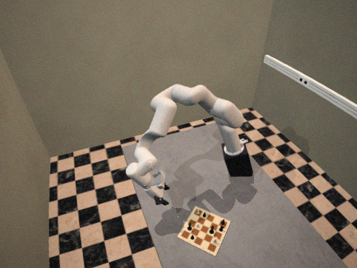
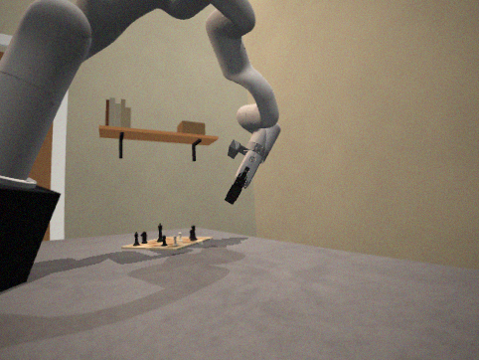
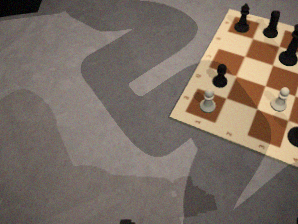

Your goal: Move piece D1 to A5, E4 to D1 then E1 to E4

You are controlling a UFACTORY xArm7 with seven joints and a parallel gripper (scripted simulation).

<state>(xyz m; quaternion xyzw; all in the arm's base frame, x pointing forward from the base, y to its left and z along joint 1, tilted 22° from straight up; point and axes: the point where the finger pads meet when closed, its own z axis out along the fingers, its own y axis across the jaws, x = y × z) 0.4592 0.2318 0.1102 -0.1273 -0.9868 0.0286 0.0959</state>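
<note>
On the board (image 1: 186,235) (image 3: 205,114), D1 holds a black pawn (image 1: 204,215) (image 2: 164,241) (image 3: 220,76), upright. E4 holds a tall black piece (image 1: 189,226) (image 2: 193,233) (image 3: 294,136), cut off by the right edge of the wrist view. E1, the corner square, holds a white pawn (image 1: 198,212) (image 2: 175,241) (image 3: 208,101), upright. Square A5 (image 1: 212,247) is bare; the wrist view leaves it out. My gripper (image 1: 165,195) (image 2: 230,200) is open and empty, tilted, high above the table and off to the E side of the board.
Black pieces stand on A1 (image 1: 223,222) (image 3: 242,19), A2 (image 1: 221,229) (image 3: 271,25) and B3 (image 1: 212,229) (image 3: 288,52). A white pawn (image 3: 280,99) stands on D3, a black pawn (image 1: 192,237) on D5 and a white piece (image 1: 215,240) on A4.
</note>
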